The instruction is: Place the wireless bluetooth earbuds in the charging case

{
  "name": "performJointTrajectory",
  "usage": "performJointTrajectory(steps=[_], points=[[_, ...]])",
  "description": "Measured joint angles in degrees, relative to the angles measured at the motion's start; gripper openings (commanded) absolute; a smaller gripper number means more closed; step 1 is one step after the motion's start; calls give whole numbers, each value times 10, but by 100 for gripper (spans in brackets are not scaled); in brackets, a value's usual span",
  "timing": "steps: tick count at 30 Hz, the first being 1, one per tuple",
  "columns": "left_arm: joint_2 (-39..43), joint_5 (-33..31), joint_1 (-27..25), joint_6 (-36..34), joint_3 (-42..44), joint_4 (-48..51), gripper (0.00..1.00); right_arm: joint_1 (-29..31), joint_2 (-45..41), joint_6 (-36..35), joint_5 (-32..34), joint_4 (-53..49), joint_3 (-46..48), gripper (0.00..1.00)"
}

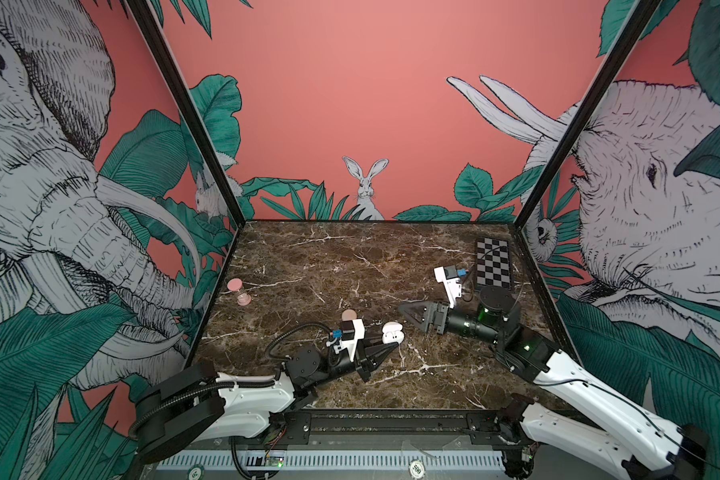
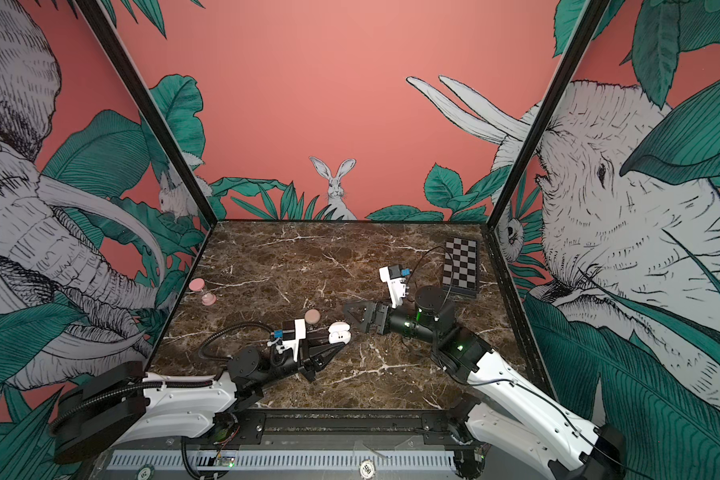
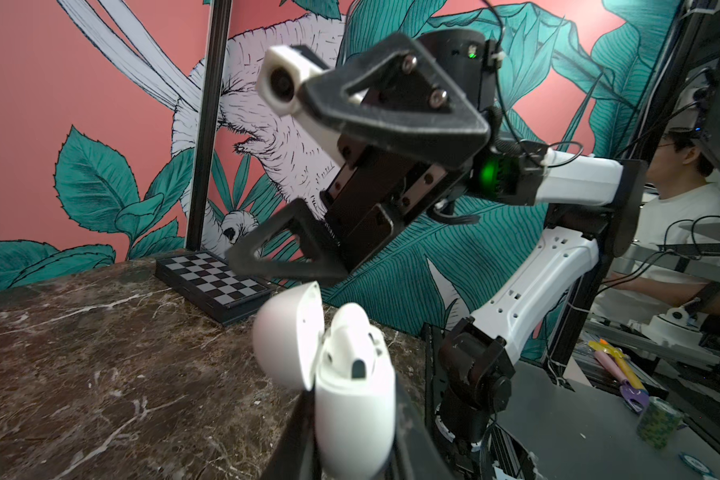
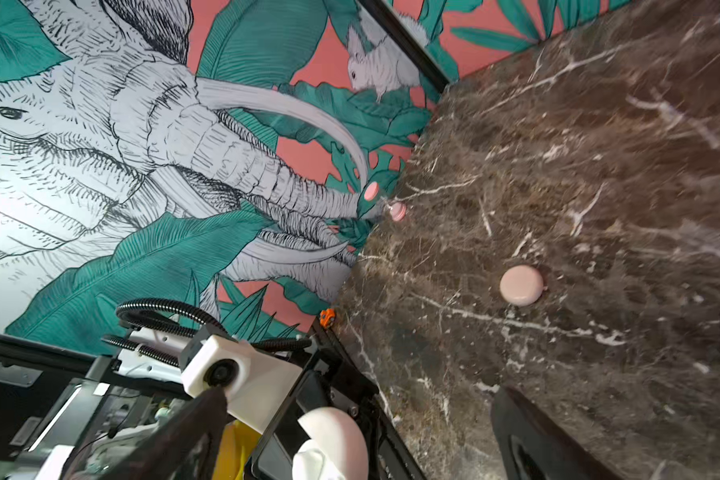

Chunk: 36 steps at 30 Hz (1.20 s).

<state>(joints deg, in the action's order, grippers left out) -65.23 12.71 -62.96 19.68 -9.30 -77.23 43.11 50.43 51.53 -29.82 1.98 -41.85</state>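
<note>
The white charging case has its lid swung open, and my left gripper is shut on its body high above the marble. In both top views the case is near the table's middle front. One of the earbuds stands in the case's open mouth with its rounded head showing; any other bud is too small or hidden to tell. My right gripper is open and empty, a short way right of the case, with its fingers pointing at it. In the right wrist view the lid lies between the spread fingers.
A pale pink round case lies just behind my left wrist. A pink hourglass stands by the left wall. A folded chessboard lies at the back right corner. Walls close in the table's left, back and right sides.
</note>
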Motion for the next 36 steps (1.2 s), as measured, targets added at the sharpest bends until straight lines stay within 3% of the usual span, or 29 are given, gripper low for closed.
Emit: performJointTrajectory(steps=[9, 25, 31, 33, 36], points=[[21, 17, 8, 36, -11, 42, 0, 0, 6, 71, -102, 97, 37, 97], [-10, 18, 24, 83, -11, 9, 0, -5, 2, 126, -149, 176, 58, 94], [-21, 5, 34, 98, -11, 8, 0, -4, -33, 153, -196, 233, 56, 92], [-25, 2, 36, 103, -11, 8, 0, -4, -52, 143, -201, 210, 39, 93], [-28, 1, 37, 107, -11, 9, 0, -10, -90, 65, -156, 66, -33, 98]])
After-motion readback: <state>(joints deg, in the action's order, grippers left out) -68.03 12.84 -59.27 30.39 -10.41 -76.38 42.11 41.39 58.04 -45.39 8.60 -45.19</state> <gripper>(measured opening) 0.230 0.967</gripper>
